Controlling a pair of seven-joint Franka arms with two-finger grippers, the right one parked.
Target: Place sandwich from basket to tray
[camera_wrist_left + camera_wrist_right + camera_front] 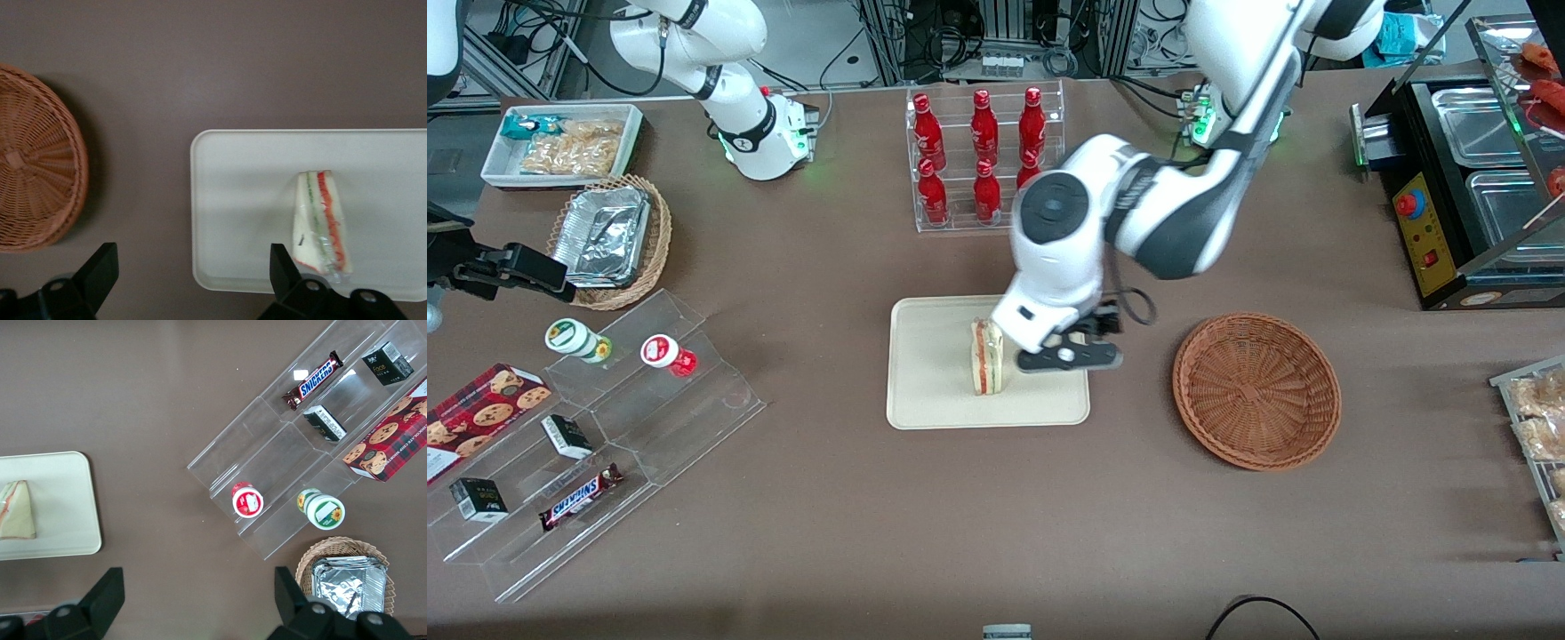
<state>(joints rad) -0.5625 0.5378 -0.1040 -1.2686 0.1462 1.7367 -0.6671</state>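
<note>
Gripper: mine, jaws apart, over flat cream rectangular tray.
Sandwich: pale layered triangular wedge, on tray.
Basket: round reddish-brown wicker, beside tray.
Rack: red bottles, front view, edge also in right wrist view.

Clearances, bench:
- Claw: above tray, fingers spread wide, nothing between them.
- Sandwich: on tray, just beside claw; the sole obstacle there.
- Basket: holds nothing; bare strip of bench between it and tray.
- Rack of red bottles: farther from the front camera than tray, apart from it.
- Bench nearer the front camera than tray: open.
</note>
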